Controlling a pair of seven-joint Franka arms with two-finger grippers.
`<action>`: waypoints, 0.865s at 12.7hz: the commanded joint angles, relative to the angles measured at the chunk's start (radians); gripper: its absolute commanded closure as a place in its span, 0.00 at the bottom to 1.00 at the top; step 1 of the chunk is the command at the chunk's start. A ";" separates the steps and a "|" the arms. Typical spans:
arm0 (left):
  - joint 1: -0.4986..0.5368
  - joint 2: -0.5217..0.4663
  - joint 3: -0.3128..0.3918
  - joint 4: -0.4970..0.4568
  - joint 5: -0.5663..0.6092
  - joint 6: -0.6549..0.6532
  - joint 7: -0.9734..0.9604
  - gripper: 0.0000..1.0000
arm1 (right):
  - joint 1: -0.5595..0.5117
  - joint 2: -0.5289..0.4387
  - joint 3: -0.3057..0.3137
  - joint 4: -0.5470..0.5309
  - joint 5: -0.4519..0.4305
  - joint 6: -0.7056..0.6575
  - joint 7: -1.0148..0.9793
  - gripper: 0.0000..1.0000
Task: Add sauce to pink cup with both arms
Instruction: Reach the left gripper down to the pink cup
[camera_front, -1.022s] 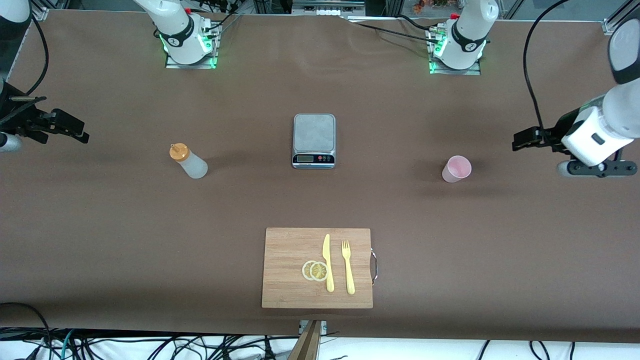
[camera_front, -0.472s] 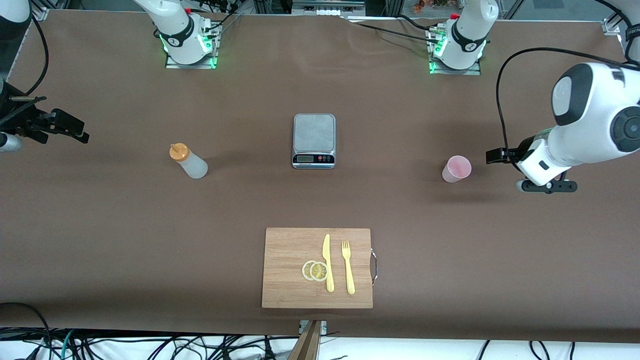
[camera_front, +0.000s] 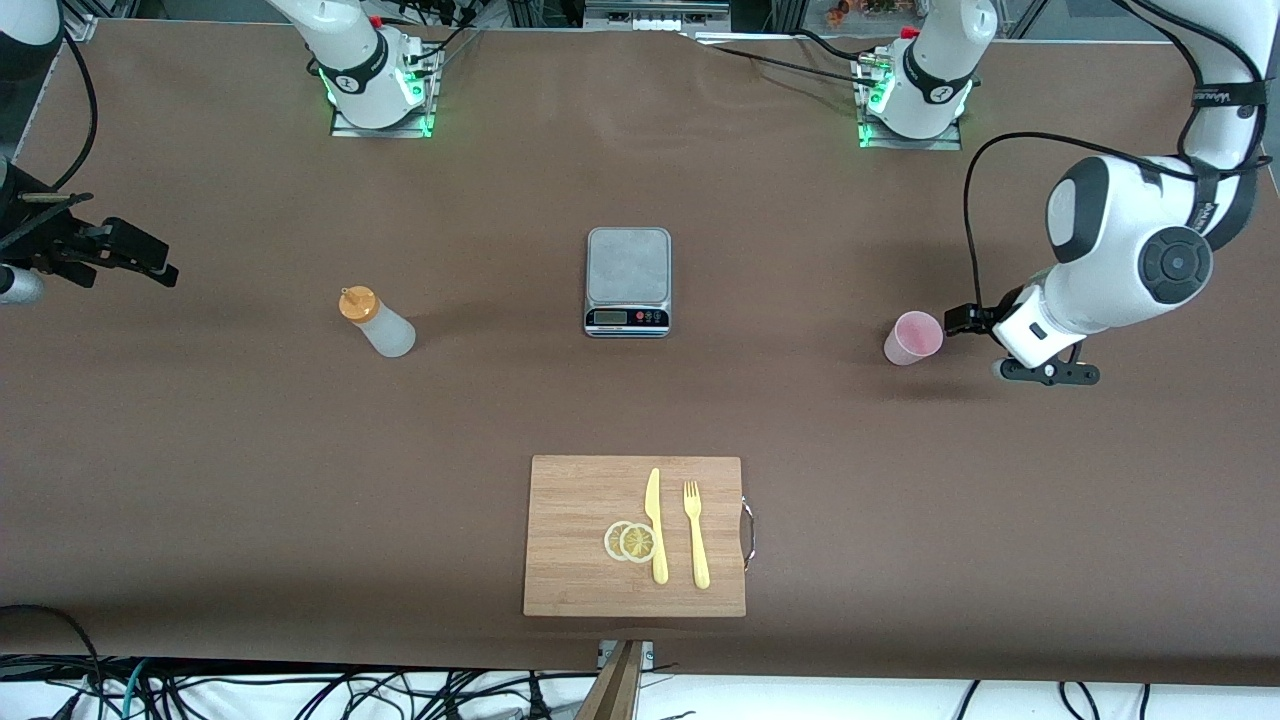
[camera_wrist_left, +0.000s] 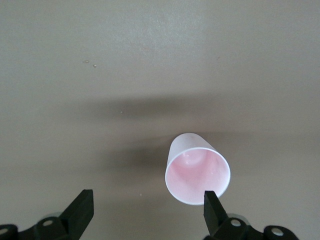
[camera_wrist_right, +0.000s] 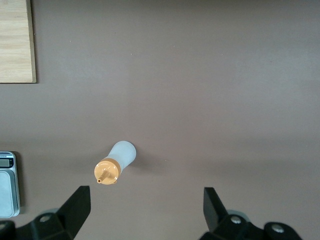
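A brown tabletop (camera_front: 200, 480) seen from above. At the right arm's end, the right hand (camera_front: 150, 262) waits with fingers spread wide, holding nothing. Next stands the sauce (camera_front: 376, 321), upright, then a kitchen scale (camera_front: 627, 281) at the centre. Nearer the camera lies a wooden cutting board (camera_front: 575, 500) with lemon slices (camera_front: 630, 541), knife (camera_front: 655, 525) and fork (camera_front: 696, 533). The pink cup (camera_front: 912, 338) stands upright toward the left arm's end; the left hand (camera_front: 962, 321) sits just beside it, fingers wide apart, gripping nothing.

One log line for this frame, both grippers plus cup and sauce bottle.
left gripper: open, beside pink cup, no contact | right gripper: open, waiting at table end | sauce bottle: upright, untouched
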 joint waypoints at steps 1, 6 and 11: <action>0.007 -0.031 -0.002 -0.103 0.016 0.116 0.025 0.04 | -0.002 -0.026 -0.002 -0.022 0.016 0.004 -0.017 0.00; 0.004 -0.008 -0.002 -0.166 0.017 0.227 0.027 0.05 | -0.002 -0.035 -0.002 -0.022 0.016 -0.002 -0.019 0.00; 0.000 0.026 -0.003 -0.204 0.013 0.298 0.027 0.17 | -0.002 -0.043 -0.004 -0.022 0.016 -0.007 -0.019 0.00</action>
